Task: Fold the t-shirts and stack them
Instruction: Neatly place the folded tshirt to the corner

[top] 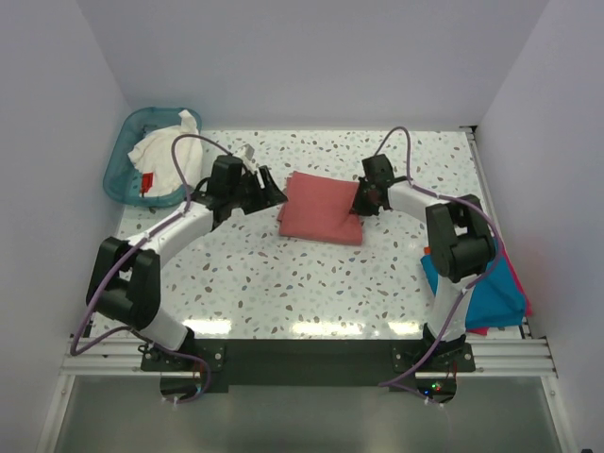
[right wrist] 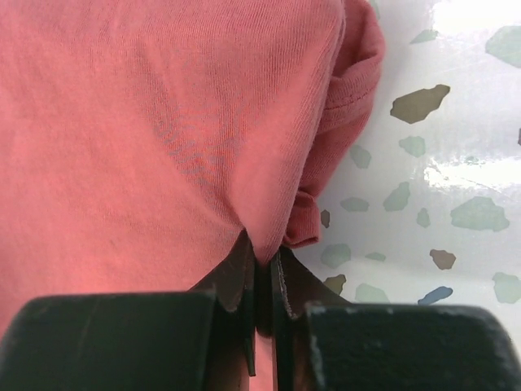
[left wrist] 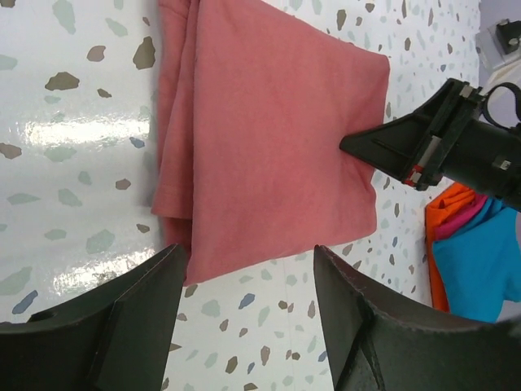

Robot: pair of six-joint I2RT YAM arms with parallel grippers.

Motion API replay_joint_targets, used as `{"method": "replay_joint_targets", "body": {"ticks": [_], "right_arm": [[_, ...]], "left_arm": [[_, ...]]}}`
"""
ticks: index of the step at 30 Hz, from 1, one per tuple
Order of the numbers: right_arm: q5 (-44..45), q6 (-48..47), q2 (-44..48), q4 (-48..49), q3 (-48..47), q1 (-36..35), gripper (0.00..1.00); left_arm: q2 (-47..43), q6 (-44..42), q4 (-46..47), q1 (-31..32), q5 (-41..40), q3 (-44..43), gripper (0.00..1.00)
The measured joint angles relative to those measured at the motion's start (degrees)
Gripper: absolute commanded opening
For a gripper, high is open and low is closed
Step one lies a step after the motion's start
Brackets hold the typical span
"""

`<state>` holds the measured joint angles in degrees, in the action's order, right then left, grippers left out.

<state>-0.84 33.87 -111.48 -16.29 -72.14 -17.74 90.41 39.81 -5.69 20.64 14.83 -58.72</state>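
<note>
salmon-red t-shirt: folded to a rough rectangle, flat on the tabletop, mid-table, between the two arms' tips.
right fingers: together, clamped on the salmon-red shirt's right edge. The right wrist view shows a pucker of cloth drawn down into the slit between the right fingers, with the hem bunched just beside them. The left wrist view shows their black tip touching that same edge.
left fingers: spread wide, nothing between the pads, at the shirt's left edge. In the left wrist view the shirt's near corner sits in line with the gap between the left fingers. They touch neither the cloth nor the tabletop.
white t-shirt: crumpled in the teal basket, far left corner, small red tag showing, right beside the left arm.
folded stack: teal-blue on top with pink and orange-red edges under it, at the right edge of the tabletop beside the right arm.
</note>
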Motion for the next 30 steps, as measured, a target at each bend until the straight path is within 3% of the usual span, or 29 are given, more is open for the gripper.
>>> {"method": "replay_joint_targets", "body": {"ticks": [8,21,30], "right_arm": [[8.5,2.8,0.1,-7.1,-2.7,-0.3,0.00],[30.4,13.8,0.4,-39.0,-16.8,2.7,0.00],[38.4,20.4,2.4,-55.7,-24.6,6.5,0.00]], "left_arm": [[-5.2,-0.5,-1.3,0.0,0.0,0.0,0.68],[-6.6,-0.7,-3.0,0.0,0.7,0.1,0.68],[-6.6,-0.7,-3.0,0.0,2.0,0.1,0.68]]}}
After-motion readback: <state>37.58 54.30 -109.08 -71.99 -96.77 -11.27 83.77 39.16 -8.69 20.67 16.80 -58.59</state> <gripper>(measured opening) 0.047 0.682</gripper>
